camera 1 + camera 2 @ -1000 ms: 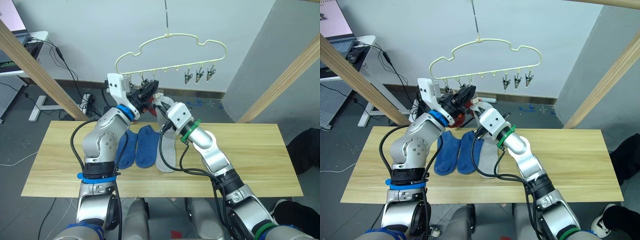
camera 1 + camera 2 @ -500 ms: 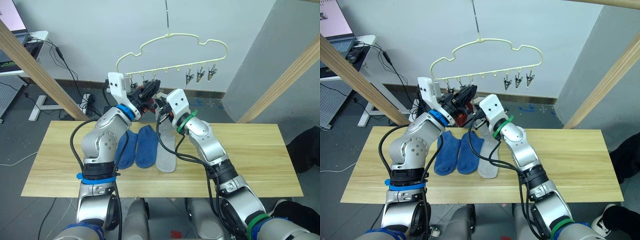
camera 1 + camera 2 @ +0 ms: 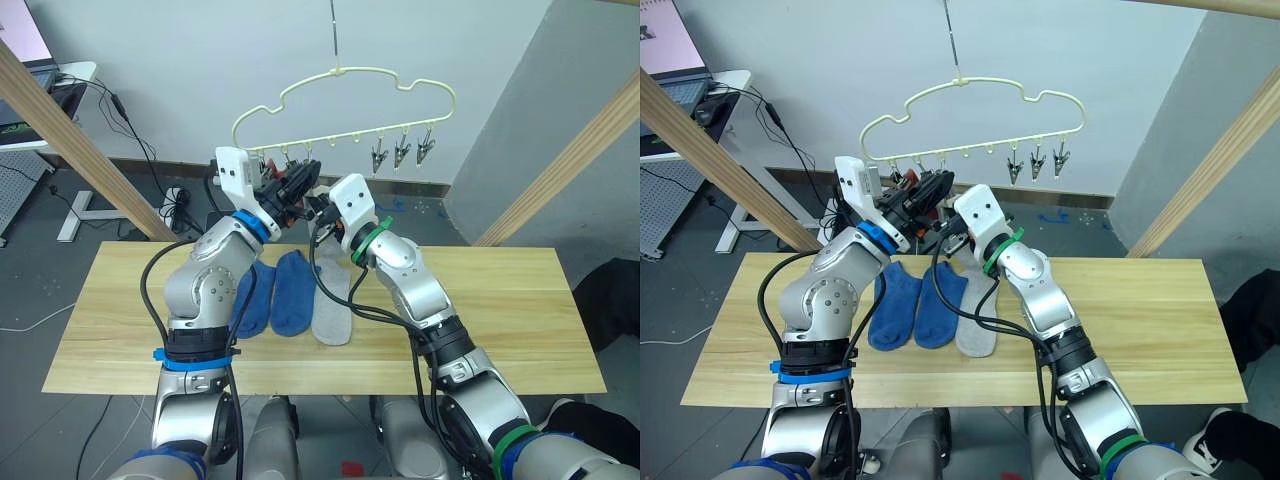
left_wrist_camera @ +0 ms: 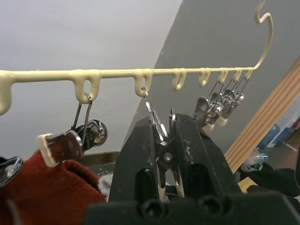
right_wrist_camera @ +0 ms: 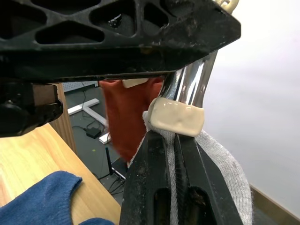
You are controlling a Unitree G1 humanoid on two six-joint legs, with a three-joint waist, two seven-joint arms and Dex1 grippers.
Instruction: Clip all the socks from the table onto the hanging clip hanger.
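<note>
Left gripper (image 4: pixel 165 154) clamped on a silver clip (image 4: pixel 161 140) of the clip hanger (image 3: pixel 340 100), squeezing its handles, judged so as to spread the clip's mouth for a sock. Right gripper (image 5: pixel 176 159) closed on a light grey sock (image 5: pixel 220 164), raised to that clip's pale tip (image 5: pixel 176 115), judged for feeding the cuff in. Rust-red sock (image 4: pixel 56 192) already hanging from the neighbouring clip, just beside. Three spare clips (image 3: pixel 400 152) bunched at the hanger's far right end, free. On the wooden surface (image 3: pixel 500 330) below: two blue socks (image 3: pixel 275 295) side by side, a second grey sock (image 3: pixel 333 300) touching the right-hand blue one. Other socks not made out. Hanger hung by its hook from a thin rod (image 3: pixel 333 30), between slanted wooden poles (image 3: pixel 70 140).
</note>
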